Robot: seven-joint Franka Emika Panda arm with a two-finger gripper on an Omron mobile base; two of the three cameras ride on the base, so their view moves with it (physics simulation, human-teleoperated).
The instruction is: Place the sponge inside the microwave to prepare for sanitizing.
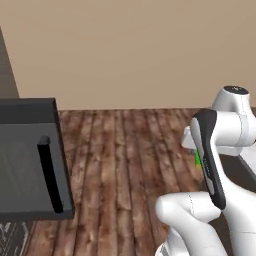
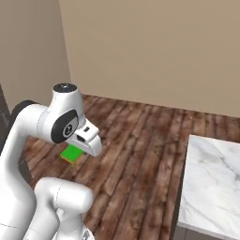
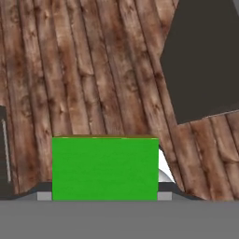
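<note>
Wooden planks (image 1: pixel 125 165) are running across the whole floor below a plain beige wall (image 2: pixel 154 47), and you are looking down on them from well above. Off to the left of the left base view, the microwave (image 1: pixel 30 160) is standing with its dark door (image 1: pixel 25 175) swung out toward you, black handle (image 1: pixel 50 175) facing the room, so the way in appears to be open; the cavity itself is out of sight from here. On the other side, a white marble counter (image 2: pixel 211 183) is filling the lower right corner of the right base view, well apart from the arm.

Your arm (image 2: pixel 28 140) is folding up high over the floor, wrist tucked in close to its own body. That looks to me like a carry posture, keeping the load clear of the door edge while you are moving across.

And the load is there: the sponge (image 3: pixel 105 168) is sitting right at the gripper (image 3: pixel 105 196), a bright green block with a thin yellow edge, sitting where the fingertips would rise in the hand view. You are gripping it, the jaws pressed against its sides and showing at its left and right. In the right base view the sponge (image 2: pixel 71 153) is peeking out green beneath the wrist, hanging above the planks, touching nothing else.

Judging from this, you are mid-transport, and the placing inside the microwave is not yet done.
</note>
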